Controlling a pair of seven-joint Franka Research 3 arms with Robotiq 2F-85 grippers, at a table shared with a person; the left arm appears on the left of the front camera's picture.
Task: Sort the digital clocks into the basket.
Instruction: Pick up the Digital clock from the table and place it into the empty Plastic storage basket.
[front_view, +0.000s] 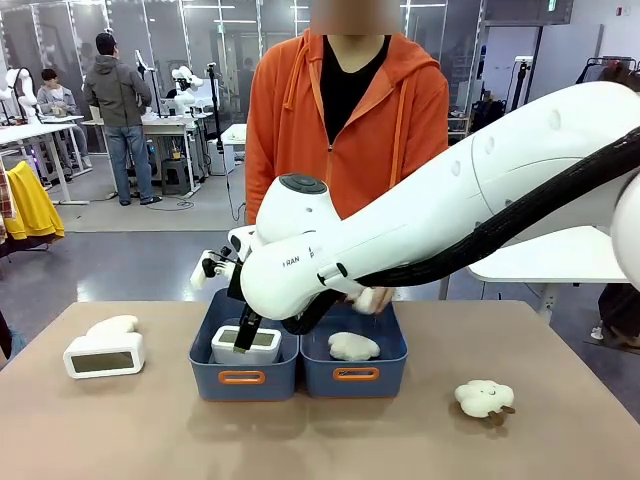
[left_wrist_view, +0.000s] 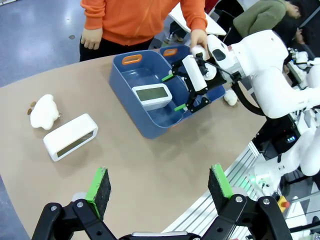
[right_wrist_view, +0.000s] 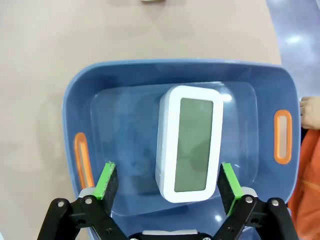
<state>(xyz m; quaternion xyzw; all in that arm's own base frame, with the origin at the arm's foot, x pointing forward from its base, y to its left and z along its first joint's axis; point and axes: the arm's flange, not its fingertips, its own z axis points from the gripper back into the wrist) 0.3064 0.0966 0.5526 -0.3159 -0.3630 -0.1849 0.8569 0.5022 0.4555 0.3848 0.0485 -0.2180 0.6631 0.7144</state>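
Right gripper (right_wrist_view: 166, 172) spread wide, empty, over clock (right_wrist_view: 190, 142) lying screen-up in basket (right_wrist_view: 80, 100) | second clock (front_view: 104, 355) on table (front_view: 350, 440) at basket's 9 o'clock | left gripper (left_wrist_view: 159, 175) wide, empty

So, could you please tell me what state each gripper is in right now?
Left gripper: open, holding nothing.
Right gripper: open, above the white rounded plastic digital clock lying in the blue rectangular plastic basket.
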